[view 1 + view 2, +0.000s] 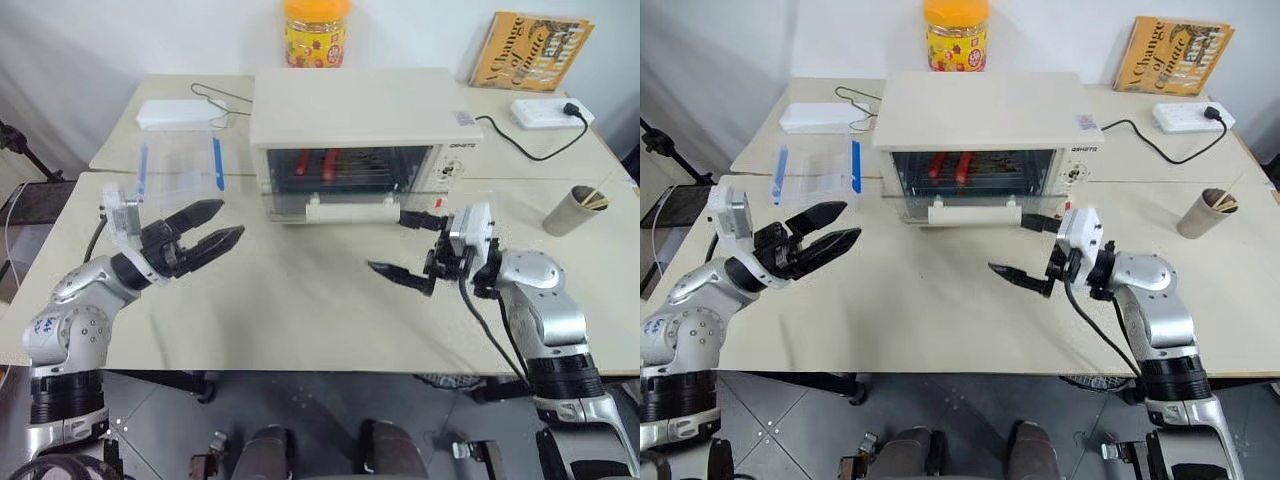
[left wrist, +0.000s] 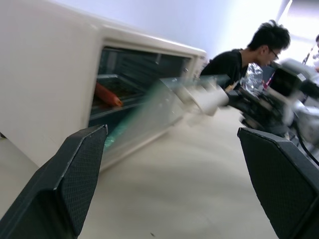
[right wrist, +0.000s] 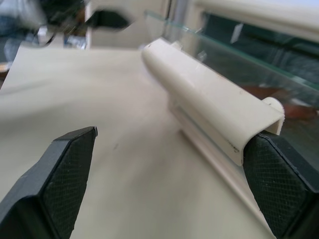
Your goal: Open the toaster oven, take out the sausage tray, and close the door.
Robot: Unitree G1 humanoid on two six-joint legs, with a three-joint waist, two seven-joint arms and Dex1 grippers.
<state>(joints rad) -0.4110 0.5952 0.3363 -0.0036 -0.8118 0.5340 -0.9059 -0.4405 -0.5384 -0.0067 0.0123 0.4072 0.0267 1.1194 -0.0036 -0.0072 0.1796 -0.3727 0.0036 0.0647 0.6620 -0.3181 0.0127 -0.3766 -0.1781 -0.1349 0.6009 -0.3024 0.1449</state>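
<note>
So, quick rundown of the bench:

Oven: boxy cream-white toaster oven (image 1: 352, 128) with a glass front sits mid-table, knobs on its right side.

Door: the glass-paned front panel with the wide cream bar handle (image 1: 345, 208) is hinged partway down, tilted out toward the robot, not flat and not shut.

Tray: the shallow shiny metal sausage tray (image 1: 970, 170) is inside the oven, behind the glass; two red sausages show on it, one also peeks out in the left wrist view.

Right gripper (image 1: 405, 247): fingers spread wide, nothing in them. It sits at the right end of the bar handle; one black finger is right by the handle's end, the other lower over the table. From the wrist view the handle runs between the two pads, though I can't tell if either pad touches it.

Left gripper (image 1: 205, 233): fingers apart and empty, hanging over the table well left of the door, pointing toward the oven.

Left of oven: clear plastic box with blue clips (image 1: 180, 165), white lid behind it.

Back of table: yellow-lidded jar (image 1: 316, 32), a book (image 1: 530, 52), white power strip (image 1: 550, 112) with a black cord.

Far right: cardboard cup with sticks (image 1: 577, 210).

Background: a person in a black top (image 2: 244, 55) in the left wrist view.
</note>
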